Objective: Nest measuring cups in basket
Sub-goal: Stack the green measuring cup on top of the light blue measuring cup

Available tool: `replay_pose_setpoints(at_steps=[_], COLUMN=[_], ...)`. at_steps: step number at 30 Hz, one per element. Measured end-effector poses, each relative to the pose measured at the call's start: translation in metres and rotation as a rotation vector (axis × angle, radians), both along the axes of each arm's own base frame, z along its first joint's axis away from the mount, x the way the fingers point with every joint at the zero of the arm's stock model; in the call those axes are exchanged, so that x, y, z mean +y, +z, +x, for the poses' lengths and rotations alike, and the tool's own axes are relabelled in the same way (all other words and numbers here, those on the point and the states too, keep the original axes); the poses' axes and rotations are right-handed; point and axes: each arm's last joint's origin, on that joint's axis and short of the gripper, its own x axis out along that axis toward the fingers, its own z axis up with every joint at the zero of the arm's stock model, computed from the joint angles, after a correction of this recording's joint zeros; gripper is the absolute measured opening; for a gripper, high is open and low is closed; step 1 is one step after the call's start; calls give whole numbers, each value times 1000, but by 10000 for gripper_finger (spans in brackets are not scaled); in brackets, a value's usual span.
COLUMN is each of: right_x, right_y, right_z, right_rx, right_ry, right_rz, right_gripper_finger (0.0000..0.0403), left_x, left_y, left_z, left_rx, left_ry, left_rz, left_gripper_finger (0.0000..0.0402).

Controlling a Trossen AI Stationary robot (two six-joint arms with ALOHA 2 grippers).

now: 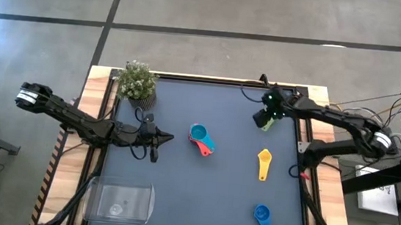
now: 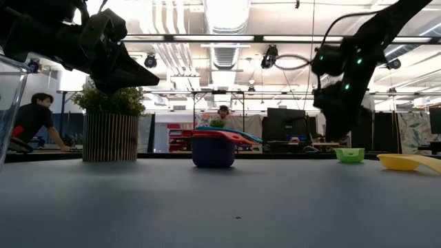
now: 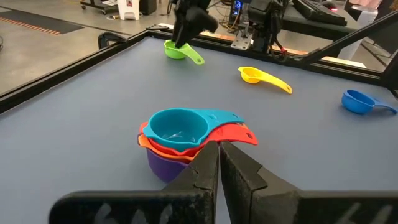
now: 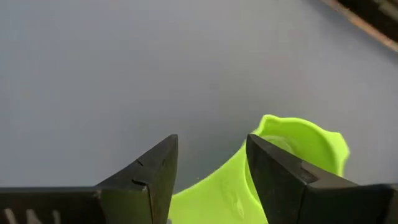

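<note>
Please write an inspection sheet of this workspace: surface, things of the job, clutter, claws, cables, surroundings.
Surface: dark blue table top, wooden edges.
Job's things: nested stack of cups, light blue on top, mid-table; green cup at the far side; yellow cup and blue cup lying apart; clear basket at the near left corner, no cup in it.
Clutter: potted plant at the far left corner.
Claws: left claw shut, empty, beside the stack; right claw open, over the green cup.
Cables: wires beside the right arm's base.
Surroundings: a person behind the table.
</note>
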Motion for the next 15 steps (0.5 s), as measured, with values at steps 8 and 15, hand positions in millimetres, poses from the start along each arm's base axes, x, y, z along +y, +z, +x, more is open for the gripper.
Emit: replay_pose_setpoints(at_steps=[8, 15], right_x=[-11, -10], right_y=[-17, -1], right_z=[11, 9], right_rx=[10, -42], right_ry=[12, -3], right_rz=[0, -50], right_gripper_finger=[188, 183], left_x=[0, 0], left_y=[0, -1], left_z=[0, 0], left_rx=[3, 6], left_ry=[0, 0], left_rz=[1, 2], left_gripper_finger=[0, 0])
